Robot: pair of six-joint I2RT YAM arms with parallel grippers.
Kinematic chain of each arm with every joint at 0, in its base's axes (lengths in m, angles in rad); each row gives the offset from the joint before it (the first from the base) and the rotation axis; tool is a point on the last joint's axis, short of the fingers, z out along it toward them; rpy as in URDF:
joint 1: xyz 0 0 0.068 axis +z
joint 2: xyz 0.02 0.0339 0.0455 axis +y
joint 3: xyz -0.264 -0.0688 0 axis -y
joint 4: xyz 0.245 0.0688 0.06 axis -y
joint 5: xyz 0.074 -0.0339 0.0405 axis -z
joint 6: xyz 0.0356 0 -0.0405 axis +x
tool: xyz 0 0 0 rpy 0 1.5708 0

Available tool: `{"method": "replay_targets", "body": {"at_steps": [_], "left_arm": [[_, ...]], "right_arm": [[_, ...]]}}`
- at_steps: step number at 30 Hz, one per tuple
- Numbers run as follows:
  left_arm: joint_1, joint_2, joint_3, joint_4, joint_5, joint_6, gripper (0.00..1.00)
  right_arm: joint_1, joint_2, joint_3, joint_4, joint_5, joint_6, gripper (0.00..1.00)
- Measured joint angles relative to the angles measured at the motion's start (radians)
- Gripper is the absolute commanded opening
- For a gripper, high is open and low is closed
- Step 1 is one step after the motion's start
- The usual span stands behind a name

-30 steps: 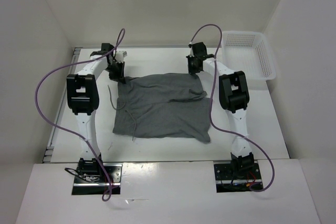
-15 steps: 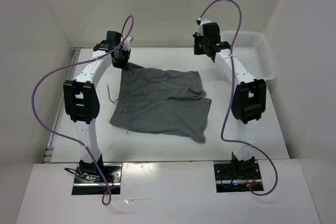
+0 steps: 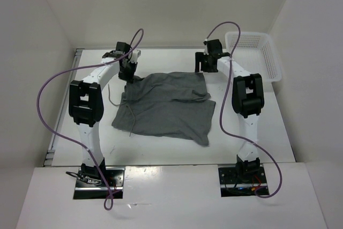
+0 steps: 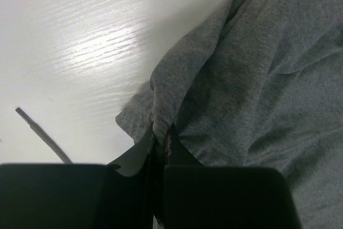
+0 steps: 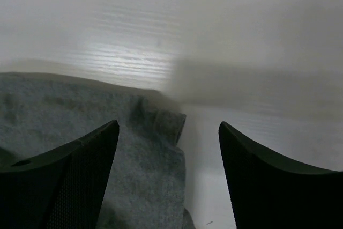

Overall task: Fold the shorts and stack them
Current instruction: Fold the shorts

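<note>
Change: since half a second ago the left fingers have slid inward and a little nearer, taking the far-left corner of the shorts along. The right arm has dropped from well above to low over the far-right corner. The bulk of the cloth has hardly shifted.

Left fingers: closed tight on a pinched ridge of grey fabric at the far-left corner. The cloth rises into the tips and fans out to the right of them.

Right fingers: spread wide with nothing between them. In the wrist view the far-right corner of the shorts lies below the gap, about midway between the tips. Whether either tip touches the cloth, I cannot tell.

Shorts: lying on the counter between the two arms, roughly midway across it. They are mostly flat, with one layer overlapping another and a crease running across the middle. The near-right corner trails out to a point, and the far-left corner is bunched where it is held.

Drawstring: one thin strand curls onto the bare counter just left of the shorts. Another lies down over the cloth near the left edge. A cord end also shows on the counter in the left wrist view.

Basket: white mesh, at the far-right corner of the counter, apart from the shorts and just right of the right arm.
</note>
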Motion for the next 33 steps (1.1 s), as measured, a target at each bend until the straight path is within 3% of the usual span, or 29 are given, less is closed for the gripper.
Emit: {"method": "replay_targets", "body": {"at_steps": [3, 8, 15, 21, 29, 32, 33], "left_arm": [[0.000, 0.003, 0.004, 0.002, -0.001, 0.000, 0.03], [0.000, 0.014, 0.006, 0.002, -0.002, 0.000, 0.03], [0.000, 0.020, 0.007, 0.001, -0.016, 0.000, 0.03], [0.000, 0.021, 0.007, 0.000, -0.027, 0.000, 0.03], [0.000, 0.030, 0.011, -0.001, -0.035, 0.000, 0.03], [0.000, 0.038, 0.015, -0.004, -0.037, 0.000, 0.03], [0.000, 0.041, 0.018, -0.003, -0.039, 0.000, 0.03]], "right_arm": [[-0.014, 0.017, -0.015, -0.018, -0.031, 0.026, 0.80], [-0.024, 0.025, -0.015, -0.016, -0.125, 0.068, 0.65], [-0.024, 0.072, -0.015, -0.002, -0.269, 0.143, 0.58], [-0.029, 0.100, 0.011, 0.010, -0.259, 0.176, 0.62], [-0.028, 0.101, 0.020, -0.003, -0.120, 0.196, 0.28], [-0.028, 0.101, 0.020, -0.008, -0.105, 0.197, 0.01], [-0.028, 0.101, 0.020, -0.011, -0.101, 0.200, 0.00]]}}
